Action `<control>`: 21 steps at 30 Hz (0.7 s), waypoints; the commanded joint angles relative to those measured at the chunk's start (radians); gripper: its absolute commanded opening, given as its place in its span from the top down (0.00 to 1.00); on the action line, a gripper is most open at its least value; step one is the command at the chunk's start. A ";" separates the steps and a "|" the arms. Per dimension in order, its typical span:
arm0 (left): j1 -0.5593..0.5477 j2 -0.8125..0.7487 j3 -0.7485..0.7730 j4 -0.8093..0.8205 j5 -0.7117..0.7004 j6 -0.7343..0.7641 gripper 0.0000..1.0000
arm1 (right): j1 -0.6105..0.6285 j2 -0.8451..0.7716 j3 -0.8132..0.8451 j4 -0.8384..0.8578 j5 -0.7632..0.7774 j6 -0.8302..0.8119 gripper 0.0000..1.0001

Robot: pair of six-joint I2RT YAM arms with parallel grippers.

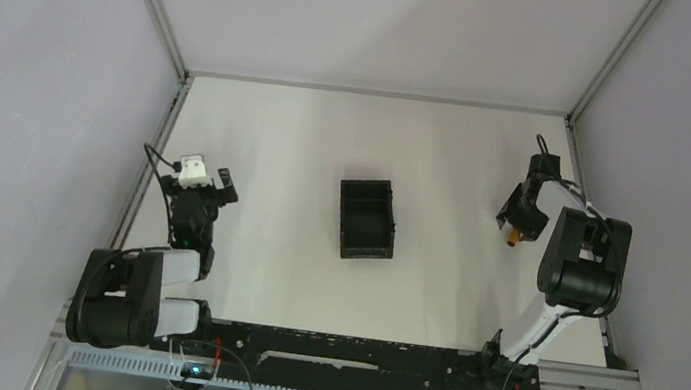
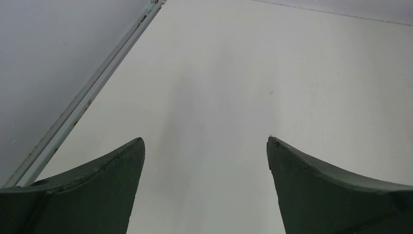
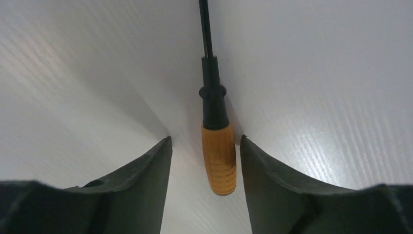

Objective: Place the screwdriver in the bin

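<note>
The screwdriver lies on the white table with its orange handle towards the wrist camera and its dark shaft pointing away. My right gripper is open and straddles the handle; a gap shows on the left side, and the right finger is very close to it. In the top view the orange handle shows just below the right gripper, at the right of the table. The black bin stands in the middle of the table, well left of the screwdriver. My left gripper is open and empty over bare table, at the left in the top view.
Grey walls enclose the table on three sides. A metal frame rail runs along the left edge close to the left gripper. The right wall is close behind the right arm.
</note>
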 commanded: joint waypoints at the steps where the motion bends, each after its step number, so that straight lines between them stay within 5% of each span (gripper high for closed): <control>1: -0.004 -0.008 0.034 0.034 -0.002 0.021 0.00 | -0.012 0.037 0.028 0.008 0.010 -0.025 0.51; 9: -0.004 -0.008 0.035 0.034 -0.001 0.021 0.00 | 0.008 -0.095 0.028 0.000 0.027 -0.055 0.86; 15: -0.004 -0.008 0.033 0.033 -0.001 0.021 0.00 | 0.164 -0.324 0.027 -0.049 0.086 -0.115 0.87; 21: -0.005 -0.008 0.033 0.034 -0.002 0.021 0.00 | 0.517 -0.472 0.017 -0.026 -0.025 -0.276 0.89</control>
